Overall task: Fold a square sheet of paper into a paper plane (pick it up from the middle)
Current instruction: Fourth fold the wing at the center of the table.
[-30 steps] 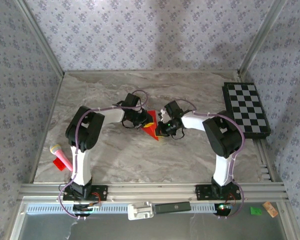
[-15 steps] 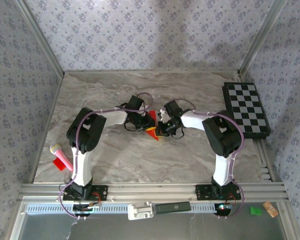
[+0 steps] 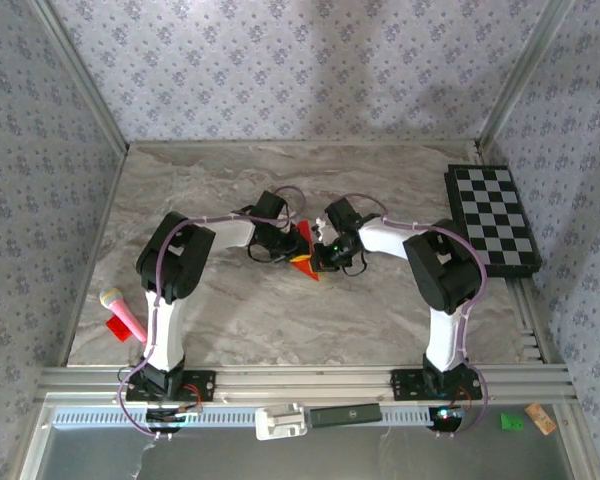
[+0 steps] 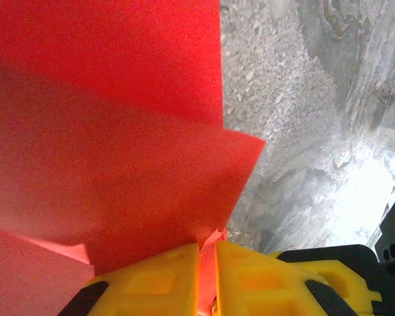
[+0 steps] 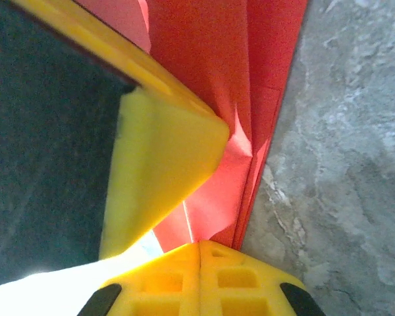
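1. The paper (image 3: 303,256), a creased red shape, lies at the centre of the frame on or just above the counter (image 3: 230,190). Its long axis runs top to bottom.
2. The left gripper (image 3: 283,243) meets it from the left, part open at an edge, with red showing between its fingers.
3. The right gripper (image 3: 327,254) meets it from the right, closed and seemingly pinching the opposite folded edge.
4. Both arms are equally near, so the next crease likely depends on tension between them.

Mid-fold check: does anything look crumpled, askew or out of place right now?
The square sheet of paper is puckered into small wrinkles beside the right gripper, which pinches its folded edge. A red scrap lies by a pink toy microphone near the left edge of the table, away from the fold.
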Controlling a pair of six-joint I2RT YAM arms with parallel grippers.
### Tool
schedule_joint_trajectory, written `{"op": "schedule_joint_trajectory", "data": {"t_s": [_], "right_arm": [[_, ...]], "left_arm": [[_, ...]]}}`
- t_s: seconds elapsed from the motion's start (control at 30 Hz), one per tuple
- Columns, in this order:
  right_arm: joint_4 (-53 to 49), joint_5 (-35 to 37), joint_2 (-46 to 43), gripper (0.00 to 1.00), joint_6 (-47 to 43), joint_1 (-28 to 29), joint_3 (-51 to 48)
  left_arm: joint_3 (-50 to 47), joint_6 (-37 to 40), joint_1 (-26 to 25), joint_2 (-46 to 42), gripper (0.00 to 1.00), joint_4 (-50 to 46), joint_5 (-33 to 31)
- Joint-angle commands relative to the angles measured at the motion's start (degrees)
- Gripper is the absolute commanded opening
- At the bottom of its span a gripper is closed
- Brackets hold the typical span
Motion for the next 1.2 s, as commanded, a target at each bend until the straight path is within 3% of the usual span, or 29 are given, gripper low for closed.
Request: {"op": "schedule_joint_trajectory", "data": {"t_s": [0.0, 0.47, 0.83, 1.03, 1.17], "right_arm": [[-13.0, 11.6, 4.0, 0.05, -2.4, -0.4, -2.4], [-15.3, 13.0, 4.5, 0.05, -3.7, -0.5, -1.5], [-15.2, 11.8, 3.4, 0.05, -3.9, -0.6, -0.9], [-13.9, 9.9, 2.1, 0.06, -4.1, -0.5, 0.2], [-11.3, 6.9, 0.8, 0.07, -4.1, -0.5, 1.6]], "left_arm": [[2.5, 4.0, 3.5, 3.5, 0.16, -2.8, -5.6], [12.9, 10.7, 12.0, 10.2, 0.17, -9.8, -5.6], [21.6, 15.1, 15.6, 11.5, 0.17, -16.8, -8.8], [23.5, 14.7, 16.0, 6.2, 0.17, -18.0, -9.3], [18.8, 11.1, 14.8, -1.5, 0.20, -14.7, -9.3]]}}
